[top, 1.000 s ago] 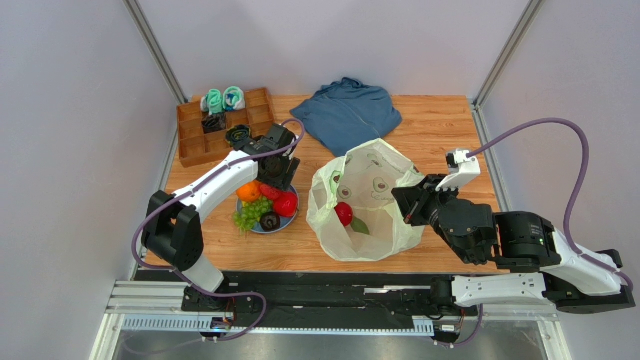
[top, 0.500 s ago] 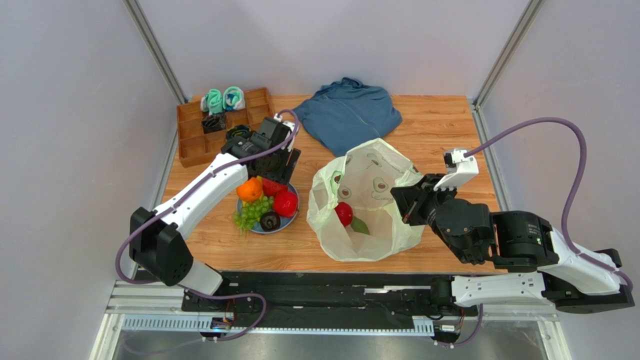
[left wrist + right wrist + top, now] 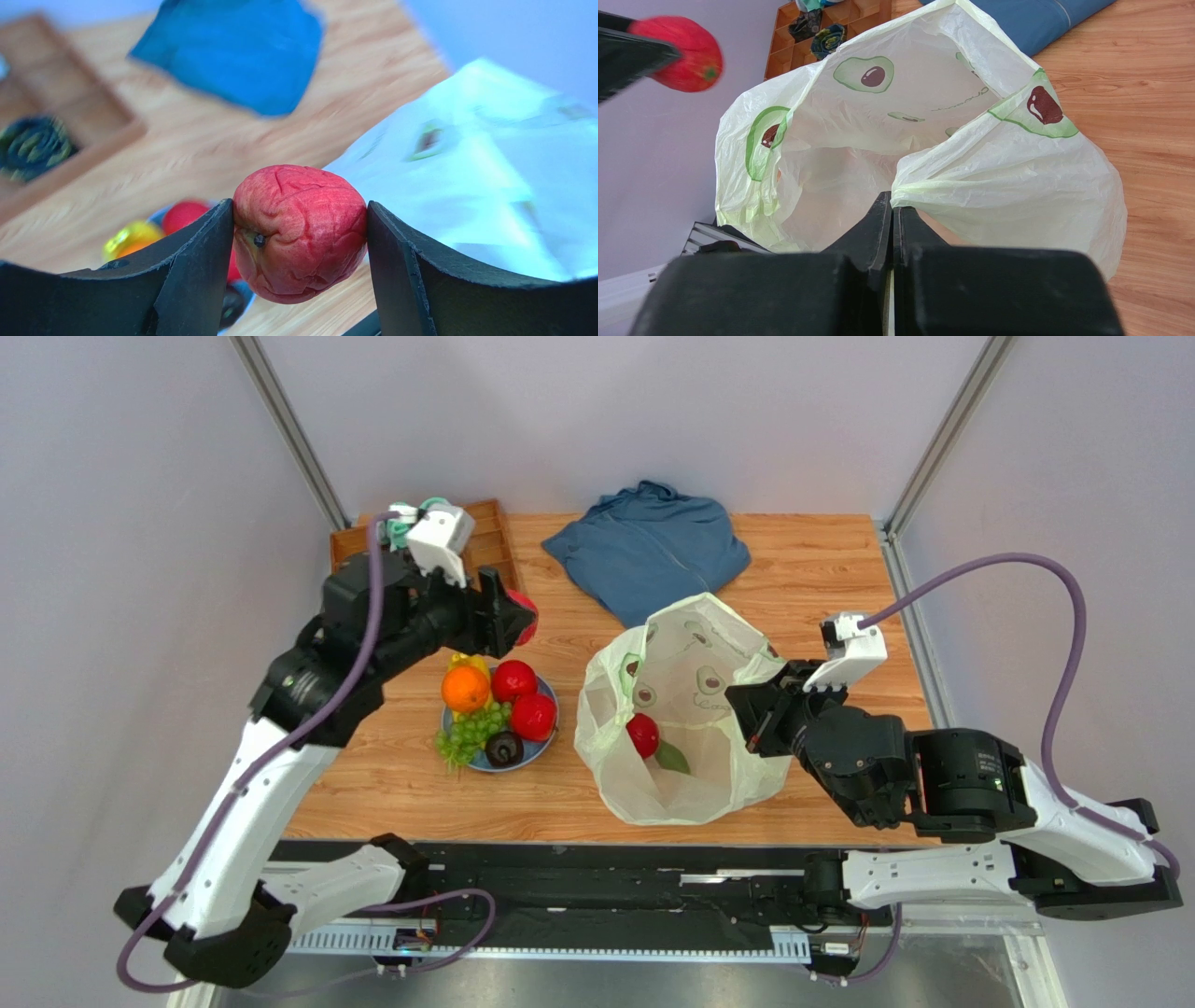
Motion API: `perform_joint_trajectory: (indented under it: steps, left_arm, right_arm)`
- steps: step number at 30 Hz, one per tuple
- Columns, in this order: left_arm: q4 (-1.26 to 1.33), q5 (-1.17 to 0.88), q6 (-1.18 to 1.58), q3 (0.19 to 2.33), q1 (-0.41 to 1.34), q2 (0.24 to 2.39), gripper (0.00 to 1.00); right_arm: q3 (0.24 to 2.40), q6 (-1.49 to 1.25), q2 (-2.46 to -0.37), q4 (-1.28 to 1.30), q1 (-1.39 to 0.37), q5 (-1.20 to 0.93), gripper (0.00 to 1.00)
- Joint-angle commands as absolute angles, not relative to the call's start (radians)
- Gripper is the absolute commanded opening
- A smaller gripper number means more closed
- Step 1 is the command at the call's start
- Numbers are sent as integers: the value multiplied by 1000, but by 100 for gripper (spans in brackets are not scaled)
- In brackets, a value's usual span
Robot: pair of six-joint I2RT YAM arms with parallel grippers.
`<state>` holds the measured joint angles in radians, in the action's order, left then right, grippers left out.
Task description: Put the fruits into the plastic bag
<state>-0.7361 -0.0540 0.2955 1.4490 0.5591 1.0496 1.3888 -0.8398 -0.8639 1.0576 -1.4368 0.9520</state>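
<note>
My left gripper [image 3: 516,618] is shut on a red fruit [image 3: 300,231], held high above the table, left of the pale-green plastic bag [image 3: 687,707]; the fruit also shows in the right wrist view [image 3: 681,43]. My right gripper [image 3: 751,714] is shut on the bag's rim [image 3: 927,194] and holds its mouth open. One red fruit [image 3: 641,734] lies inside the bag. A blue plate [image 3: 551,735] holds an orange [image 3: 464,688], two red fruits [image 3: 522,697], green grapes [image 3: 470,731], a dark avocado [image 3: 504,749] and a bit of yellow banana.
A folded blue garment [image 3: 648,543] lies at the back middle. A wooden divider tray [image 3: 487,532] with rolled socks stands at the back left, partly hidden by my left arm. Grey walls close in on both sides.
My left gripper has risen from the plate with a red fruit in it, and the arm has swung up and back. The right gripper and the bag have stayed put.
</note>
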Motion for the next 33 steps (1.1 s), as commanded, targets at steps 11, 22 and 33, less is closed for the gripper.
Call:
perform_joint_trajectory:
  steps: [11, 22, 33]
  left_arm:
    - [-353, -276, 465, 1441, 893, 997, 59]
    - [-310, -223, 445, 1430, 1101, 1183, 59]
    - [-571, 199, 456, 1413, 1124, 1302, 59]
  right_arm:
    - [1422, -834, -894, 1035, -1434, 950, 0]
    - [1413, -845, -887, 1034, -1433, 946, 0]
    - [1437, -813, -881, 1037, -1428, 968, 0]
